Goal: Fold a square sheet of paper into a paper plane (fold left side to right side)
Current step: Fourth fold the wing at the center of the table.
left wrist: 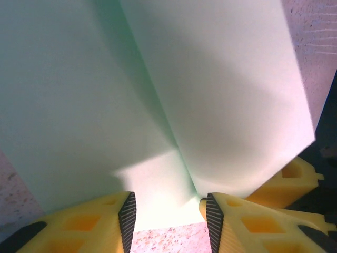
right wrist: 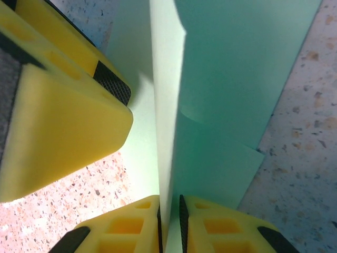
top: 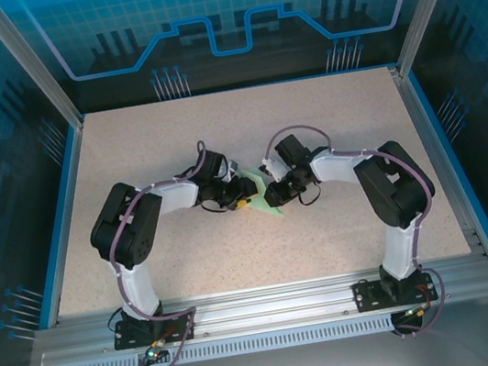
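Two grippers were found close together at the middle of the speckled table (top: 217, 131), with the mint-green sheet of paper (top: 271, 212) lying between and partly under them. In the overhead view the left gripper (top: 240, 202) stood on the sheet's left side and the right gripper (top: 271, 193) on its right; most of the paper was hidden by the two wrists.

From the left wrist, the left gripper (left wrist: 169, 221) had its jaws standing apart. The near edge of the sheet of paper (left wrist: 221, 105) lay in the gap between them, and neither black pad was seen pressing on it. The sheet rose away from the camera in two pale panels meeting at a soft valley.

From the right wrist, the right gripper (right wrist: 169, 224) had its jaws drawn almost together, with a raised, upright edge of the sheet of paper (right wrist: 226, 79) standing in the gap between the pads. A yellow finger (right wrist: 68, 121) of the other gripper stood just beside that raised edge, on its left.
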